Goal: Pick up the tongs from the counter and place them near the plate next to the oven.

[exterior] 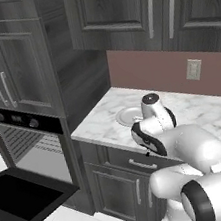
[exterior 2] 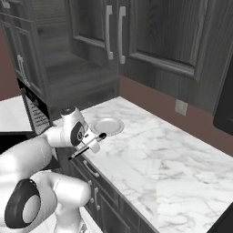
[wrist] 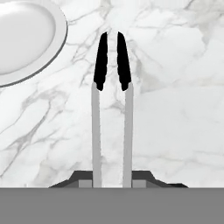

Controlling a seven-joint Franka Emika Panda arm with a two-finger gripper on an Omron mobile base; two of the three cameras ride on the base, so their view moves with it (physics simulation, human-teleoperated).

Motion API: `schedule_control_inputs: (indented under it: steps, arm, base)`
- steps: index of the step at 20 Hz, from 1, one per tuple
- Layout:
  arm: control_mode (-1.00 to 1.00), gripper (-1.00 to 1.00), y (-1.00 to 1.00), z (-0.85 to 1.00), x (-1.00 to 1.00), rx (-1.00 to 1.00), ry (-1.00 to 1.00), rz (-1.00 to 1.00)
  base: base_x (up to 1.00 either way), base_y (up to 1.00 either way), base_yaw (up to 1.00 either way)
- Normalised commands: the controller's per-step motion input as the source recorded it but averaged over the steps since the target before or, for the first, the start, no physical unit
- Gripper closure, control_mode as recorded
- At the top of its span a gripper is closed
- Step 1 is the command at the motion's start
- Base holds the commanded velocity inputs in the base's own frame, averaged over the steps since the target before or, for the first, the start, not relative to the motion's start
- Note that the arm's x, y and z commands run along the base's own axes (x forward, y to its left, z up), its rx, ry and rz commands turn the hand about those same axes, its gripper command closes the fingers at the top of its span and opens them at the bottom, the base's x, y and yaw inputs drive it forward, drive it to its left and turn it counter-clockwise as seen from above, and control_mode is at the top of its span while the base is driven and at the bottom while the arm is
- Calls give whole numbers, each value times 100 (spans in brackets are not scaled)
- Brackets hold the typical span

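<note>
My gripper (wrist: 111, 181) is shut on the tongs (wrist: 111, 109), which run straight out from it: two silvery arms ending in dark tips. They hang just above the white marble counter (wrist: 175, 109). The pale round plate (wrist: 22, 39) lies at the upper left of the hand view, a short gap from the tong tips. In the right base view the gripper (exterior 2: 93, 144) holds the tongs (exterior 2: 86, 146) slanted over the counter's front corner, their dark tip beside the plate (exterior 2: 107, 126). The black oven (exterior: 31, 142) stands left of the counter (exterior: 199, 113), its glass door dropped open.
The plate (exterior: 127, 115) is partly hidden by my arm in the left base view. Dark upper cabinets (exterior: 131, 8) hang over the counter. A wall outlet (exterior: 193, 69) sits on the reddish backsplash. The open oven door (exterior: 22, 197) juts out low at the left.
</note>
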Motion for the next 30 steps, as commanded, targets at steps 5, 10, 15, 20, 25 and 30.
schedule_control_inputs:
  steps: [5, 10, 15, 20, 25, 30]
  arm:
    - [-100, 100, -34, -8, 61, -5, 4, -5]
    - [-100, 100, -41, -4, 42, 0, 6, -2]
    - [-100, 100, -41, -10, 46, 0, 3, -2]
    - [-100, 100, -28, -32, 45, 0, -5, -2]
    - [-100, 100, -11, -41, 46, -1, -11, -4]
    - [-100, -100, -3, -30, 53, 0, -7, -7]
  base:
    - [0, 0, 0]
    - [0, 0, 0]
    - [0, 0, 0]
    - [0, 0, 0]
    - [0, 0, 0]
    - [0, 0, 0]
